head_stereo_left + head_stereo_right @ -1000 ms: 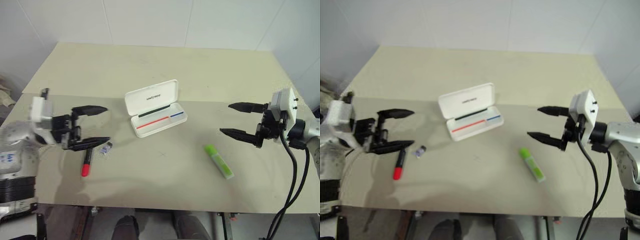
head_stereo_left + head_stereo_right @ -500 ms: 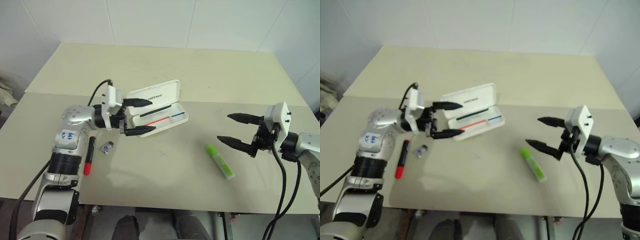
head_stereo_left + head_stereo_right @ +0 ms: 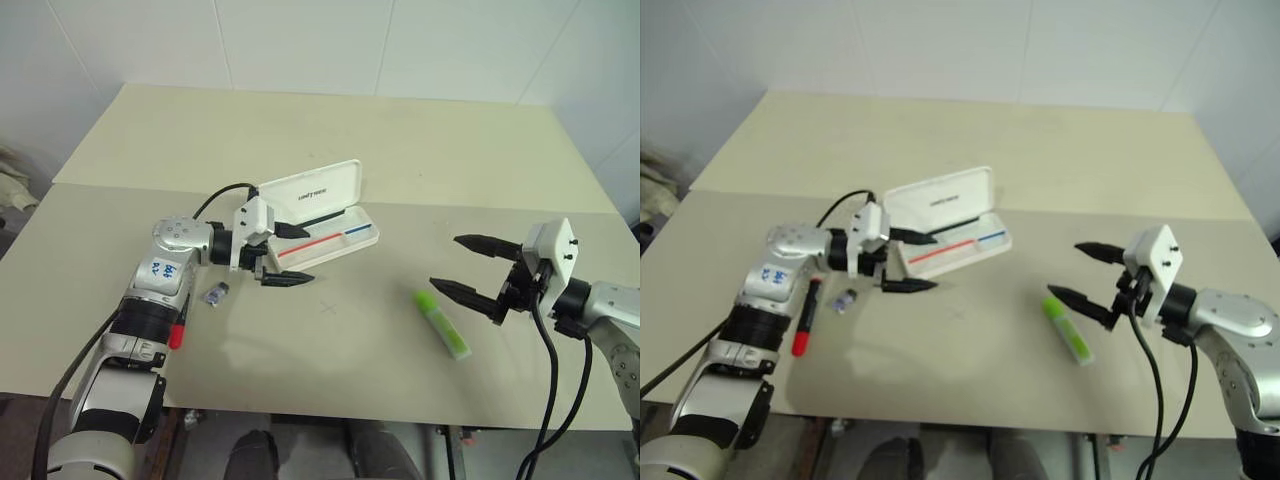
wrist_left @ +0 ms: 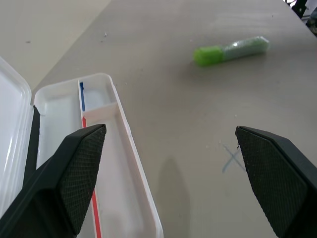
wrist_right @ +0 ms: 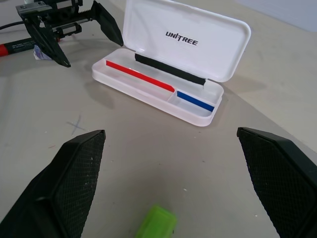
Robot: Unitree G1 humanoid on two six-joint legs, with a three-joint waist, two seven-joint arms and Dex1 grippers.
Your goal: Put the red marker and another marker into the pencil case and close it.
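Left eye view shows one pencil case (image 3: 318,222), open, its long side running across the table (image 3: 400,130) and a bit away. One red marker (image 3: 180,318) lies partly hidden behind the left arm. One green marker (image 3: 441,324) lies slanted near the right gripper (image 3: 476,272). Both the left gripper (image 3: 290,254), by the case, and the right are spread wide, holding nothing. One small grey thing (image 3: 213,294) is hard to make out.
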